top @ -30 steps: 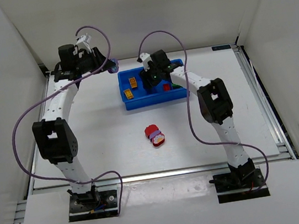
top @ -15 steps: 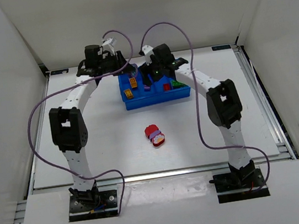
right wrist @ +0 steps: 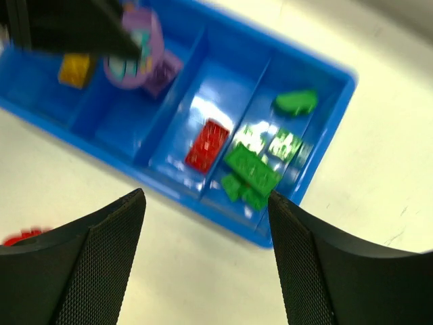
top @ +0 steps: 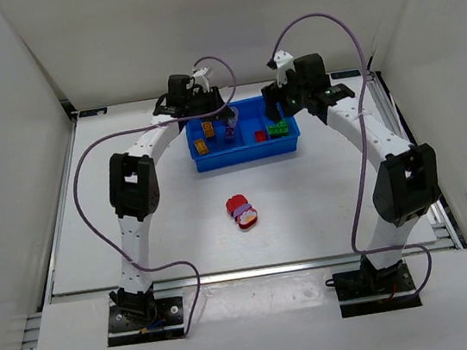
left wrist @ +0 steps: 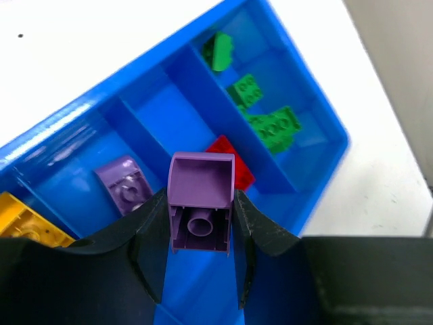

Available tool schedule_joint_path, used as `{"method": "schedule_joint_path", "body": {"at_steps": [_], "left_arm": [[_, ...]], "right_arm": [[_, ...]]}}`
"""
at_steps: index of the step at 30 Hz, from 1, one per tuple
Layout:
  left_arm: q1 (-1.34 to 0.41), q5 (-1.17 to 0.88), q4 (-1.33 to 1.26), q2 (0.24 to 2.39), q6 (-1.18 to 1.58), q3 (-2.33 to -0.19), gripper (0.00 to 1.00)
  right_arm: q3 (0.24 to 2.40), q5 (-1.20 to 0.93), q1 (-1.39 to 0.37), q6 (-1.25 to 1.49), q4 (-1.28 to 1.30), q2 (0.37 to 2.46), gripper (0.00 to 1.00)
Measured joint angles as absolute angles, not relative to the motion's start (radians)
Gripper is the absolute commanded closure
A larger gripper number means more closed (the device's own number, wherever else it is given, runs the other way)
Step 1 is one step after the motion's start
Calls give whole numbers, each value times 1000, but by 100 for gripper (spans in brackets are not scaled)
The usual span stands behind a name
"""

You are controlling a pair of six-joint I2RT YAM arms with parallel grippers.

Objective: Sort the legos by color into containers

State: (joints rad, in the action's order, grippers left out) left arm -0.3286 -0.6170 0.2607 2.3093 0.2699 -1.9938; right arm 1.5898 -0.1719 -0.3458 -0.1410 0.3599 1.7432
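left gripper (left wrist: 201, 223) pinches a purple lego (left wrist: 201, 181) above the blue tray (left wrist: 325, 122), seemingly over the purple compartment; released here, it could drop beside the other purple lego. right gripper (right wrist: 205, 198) hangs open and empty above the green end.

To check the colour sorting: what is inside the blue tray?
Yellow-orange bricks, a purple brick, a red brick and green bricks, sorted by compartment. The held purple brick in the left gripper hides part of the red one.
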Motion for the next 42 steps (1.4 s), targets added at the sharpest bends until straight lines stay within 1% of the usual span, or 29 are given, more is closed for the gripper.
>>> {"method": "schedule_joint_path", "body": {"at_steps": [4, 5, 6, 7, 9, 10, 11, 12, 13, 14, 16, 21, 25, 26, 27, 30, 34, 37, 39, 42], "left_arm": [[-330, -571, 267, 2359, 258, -2018, 83], [-330, -559, 272, 2367, 253, -2021, 82], [-330, -544, 278, 2376, 248, -2027, 78], [-329, -527, 283, 2382, 243, -2033, 63], [-328, -507, 288, 2393, 240, -2041, 50], [-328, -498, 288, 2398, 236, -2045, 37], [-329, -490, 289, 2400, 236, -2046, 31], [-329, -485, 293, 2400, 231, -2047, 27], [-329, -481, 292, 2400, 229, -2047, 20], [-329, -478, 292, 2400, 228, -2048, 17], [-329, -478, 291, 2399, 227, -2053, 15], [-322, -479, 284, 2381, 242, -2056, 14], [-313, -475, 289, 2295, 263, -2054, 14], [-308, -470, 295, 2254, 263, -2053, 9], [-305, -461, 300, 2212, 260, -2050, 1], [-287, -427, 318, 2031, 259, -2000, 0], [-222, -443, 331, 1736, 247, -1858, 1], [-147, -463, 368, 1545, 224, -1722, 1], [-95, -486, 402, 1460, 224, -1643, 0], [-19, -545, 466, 1380, 226, -1520, 1]], "right_arm": [[1538, -205, -336, -167, 418, 1743, 24], [1533, -215, -334, -169, 424, 1743, 24], [1530, -224, -334, -170, 429, 1743, 24], [1528, -234, -334, -173, 430, 1742, 24], [1526, -252, -332, -179, 437, 1742, 24], [1525, -261, -331, -184, 440, 1742, 24], [1523, -270, -331, -189, 441, 1742, 24], [1521, -281, -329, -192, 443, 1742, 24], [1518, -291, -328, -195, 446, 1742, 24], [1514, -300, -328, -197, 446, 1741, 24], [1504, -322, -327, -204, 448, 1740, 24], [1451, -383, -328, -223, 451, 1727, 25], [1387, -428, -347, -257, 456, 1676, 26], [1359, -434, -363, -269, 461, 1651, 26], [1332, -439, -385, -278, 465, 1623, 25], [1223, -426, -517, -301, 451, 1522, 23], [1122, -423, -693, -261, 443, 1443, 18], [1091, -417, -699, -192, 441, 1443, 19], [1082, -411, -688, -146, 440, 1457, 21], [1083, -373, -681, -37, 439, 1500, 22]]}}
